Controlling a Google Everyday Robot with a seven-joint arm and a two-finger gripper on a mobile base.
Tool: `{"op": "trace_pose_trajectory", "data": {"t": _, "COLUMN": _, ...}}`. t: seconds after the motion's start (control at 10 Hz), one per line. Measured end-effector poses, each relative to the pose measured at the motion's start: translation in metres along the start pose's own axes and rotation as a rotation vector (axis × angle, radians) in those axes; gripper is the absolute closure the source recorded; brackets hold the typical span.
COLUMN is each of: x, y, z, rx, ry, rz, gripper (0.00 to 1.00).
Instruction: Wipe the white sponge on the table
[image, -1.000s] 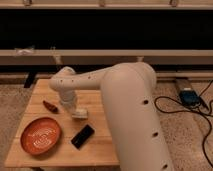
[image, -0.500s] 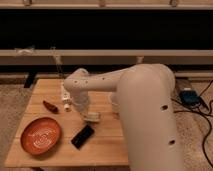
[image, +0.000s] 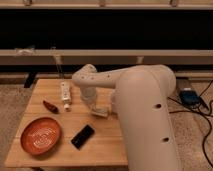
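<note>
Down on the table (image: 107, 145), near mid-top: gripper (image: 98, 108), tucked under a smooth, glossy white arm (image: 142, 107); whether clenched or released, cannot tell. Right at its tip, white sponge (image: 101, 112), a small pale soft block resting on the planks. At about nine o'clock from there, a slim white tube (image: 65, 95) lying lengthwise, with a small dark red object (image: 50, 106) just beyond. Toward seven o'clock, a flat black slab (image: 82, 136), angled, and farther out a round orange plate (image: 40, 135) with pale ridges (close to the left edge). Bare pale wood along the front edge and at the left rear corner.
</note>
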Motion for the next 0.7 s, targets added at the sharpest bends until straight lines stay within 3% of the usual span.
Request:
{"op": "trace_pose_trajectory", "data": {"t": 0.4, "x": 0.044, "y": -0.002, "z": -0.002, "rx": -0.050, "ry": 0.027, "rz": -0.056, "gripper": 1.00}}
{"op": "trace_pose_trajectory", "data": {"t": 0.7, "x": 0.061, "y": -0.018, "z": -0.004, "rx": -0.043, "ry": 0.051, "rz": -0.101, "gripper": 1.00}}
